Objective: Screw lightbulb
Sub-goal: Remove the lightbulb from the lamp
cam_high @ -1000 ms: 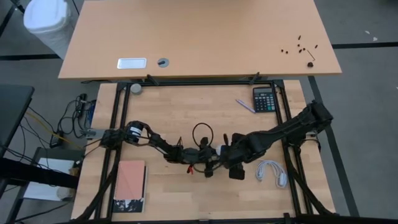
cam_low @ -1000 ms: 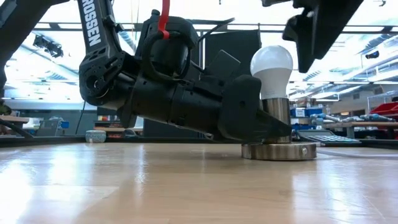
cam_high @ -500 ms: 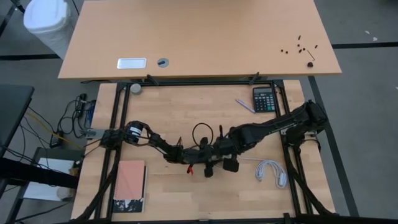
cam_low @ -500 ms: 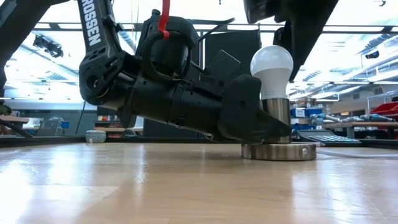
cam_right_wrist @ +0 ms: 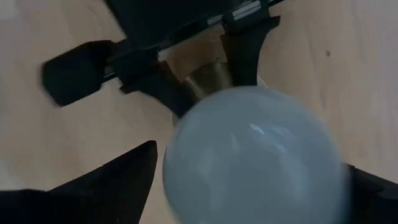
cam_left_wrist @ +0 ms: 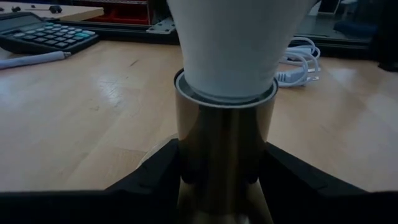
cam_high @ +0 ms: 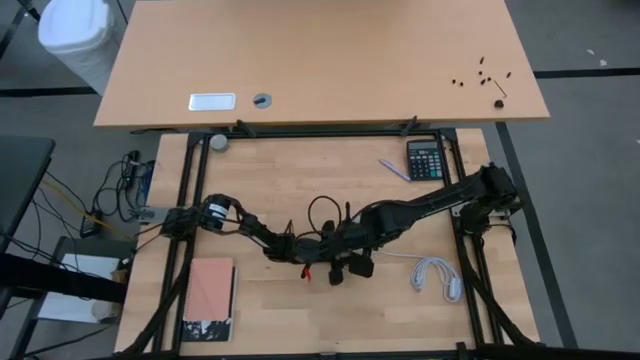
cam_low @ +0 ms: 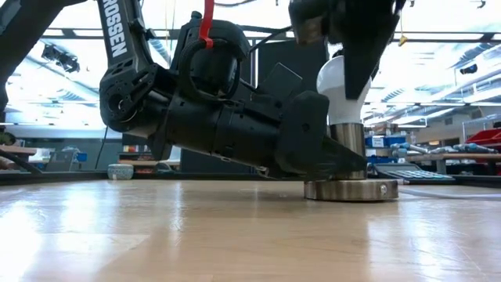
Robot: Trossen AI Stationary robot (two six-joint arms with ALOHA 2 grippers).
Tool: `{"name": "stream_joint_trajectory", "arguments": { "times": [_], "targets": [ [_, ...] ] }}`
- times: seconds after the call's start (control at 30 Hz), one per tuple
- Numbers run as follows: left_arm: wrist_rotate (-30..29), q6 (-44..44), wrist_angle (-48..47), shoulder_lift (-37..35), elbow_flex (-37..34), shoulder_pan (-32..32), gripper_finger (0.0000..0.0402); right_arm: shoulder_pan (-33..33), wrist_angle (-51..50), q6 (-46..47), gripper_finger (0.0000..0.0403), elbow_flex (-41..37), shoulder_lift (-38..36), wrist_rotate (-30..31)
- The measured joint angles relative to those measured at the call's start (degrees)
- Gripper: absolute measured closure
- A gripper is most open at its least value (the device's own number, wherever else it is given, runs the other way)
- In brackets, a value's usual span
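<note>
I count one lightbulb (cam_low: 335, 82), one metal socket (cam_low: 350, 168), one calculator (cam_high: 425, 159), one pen (cam_high: 393, 169), one coiled white cable (cam_high: 437, 275), one pink notebook (cam_high: 210, 288) and two arms on the table (cam_high: 270, 180).

The lightbulb stands upright in the socket near the middle of the table, a little toward the front edge. In the low view its white globe sits directly on top of the socket's metal sleeve, and the round base of the socket rests flat on the wood.

My left gripper (cam_low: 333, 160) lies low along the table, reaching in from the left edge. Its two fingers (cam_left_wrist: 152, 171) are pressed against the socket sleeve from either side, pinching it just under the bulb's neck, as the left wrist view shows.

My right gripper (cam_right_wrist: 249, 186) comes in from the right edge and hangs directly over the bulb. In the right wrist view its two dark fingers (cam_right_wrist: 118, 177) are spread wide, one on each side of the globe, and I see a gap between at least the one finger and the glass. I cannot tell whether the other finger touches. In the low view the gripper body overlaps the top of the globe.

The calculator and pen lie toward the back right corner, the cable near the right edge, the notebook at the front left corner.
</note>
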Motion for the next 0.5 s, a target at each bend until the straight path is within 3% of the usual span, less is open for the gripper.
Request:
{"name": "stream_joint_trajectory", "arguments": {
  "times": [0.5],
  "targets": [
    [-0.2, -0.1, -0.1, 0.0, 0.0, 0.1, 0.0212, -2.6, 0.6, 7.2, 0.0075, 0.1, 3.4, -1.3]
  ]
}}
